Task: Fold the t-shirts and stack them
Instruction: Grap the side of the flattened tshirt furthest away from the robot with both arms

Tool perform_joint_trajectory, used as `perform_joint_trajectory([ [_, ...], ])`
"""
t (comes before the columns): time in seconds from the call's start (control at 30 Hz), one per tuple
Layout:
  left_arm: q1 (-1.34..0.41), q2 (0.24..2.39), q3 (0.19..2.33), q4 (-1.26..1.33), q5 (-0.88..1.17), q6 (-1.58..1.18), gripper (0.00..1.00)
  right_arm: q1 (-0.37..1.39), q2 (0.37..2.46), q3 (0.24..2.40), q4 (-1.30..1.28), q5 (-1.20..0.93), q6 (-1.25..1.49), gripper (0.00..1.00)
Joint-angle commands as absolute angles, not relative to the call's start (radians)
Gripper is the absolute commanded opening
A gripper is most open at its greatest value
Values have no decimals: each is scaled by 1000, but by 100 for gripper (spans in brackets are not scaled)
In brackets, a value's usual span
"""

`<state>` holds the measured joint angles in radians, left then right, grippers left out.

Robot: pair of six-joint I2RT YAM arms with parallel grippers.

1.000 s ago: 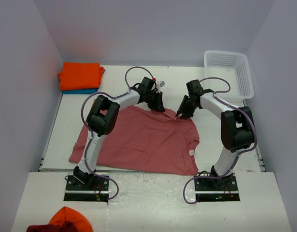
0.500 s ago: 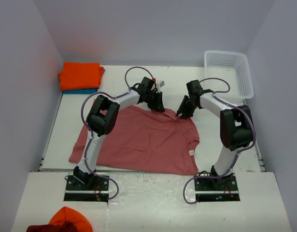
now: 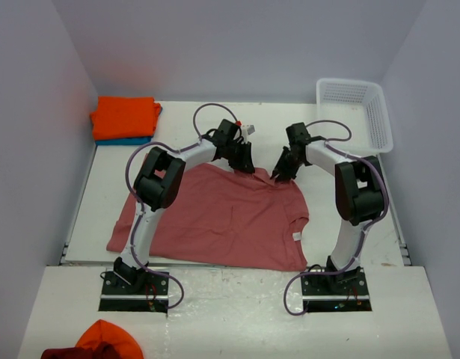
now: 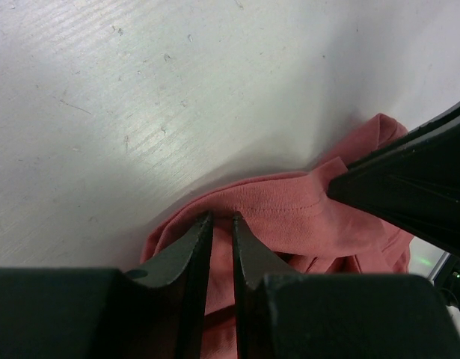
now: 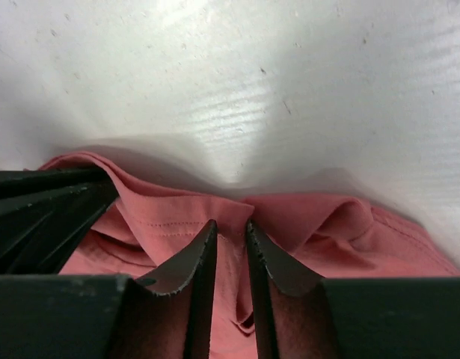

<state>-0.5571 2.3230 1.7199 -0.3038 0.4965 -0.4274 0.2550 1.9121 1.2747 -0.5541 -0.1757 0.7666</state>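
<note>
While the soft, dusty salmon-red short-sleeved t-shirt (image 3: 222,221) lies spread on the white table (image 3: 114,172), the left gripper (image 4: 221,218) and right gripper (image 5: 230,226) each pinch its bunched far edge, fingers nearly together on the cloth. The fold probably wants both grips firm and lifted evenly, carrying that edge toward the near hem without sagging or twisting.

No writing is legible anywhere; the small white tag (image 3: 296,236) on the salmon-red t-shirt (image 3: 215,217) is too small to read.
</note>
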Motion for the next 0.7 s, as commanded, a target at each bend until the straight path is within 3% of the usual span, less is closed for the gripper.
perform_joint_trajectory([
  [0.0, -557, 2355, 1675, -368, 440, -403, 19, 252, 1934, 1328, -529, -178, 770, 23],
  [0.27, -555, 2361, 1671, -364, 445, -403, 19, 247, 1956, 1350, -531, -175, 758, 0],
  [0.5, -557, 2350, 1652, -356, 428, -410, 20, 247, 1930, 1364, -520, -146, 671, 0],
  [0.67, -558, 2301, 1652, -348, 361, -403, 29, 247, 1892, 1387, -511, -101, 574, 0],
])
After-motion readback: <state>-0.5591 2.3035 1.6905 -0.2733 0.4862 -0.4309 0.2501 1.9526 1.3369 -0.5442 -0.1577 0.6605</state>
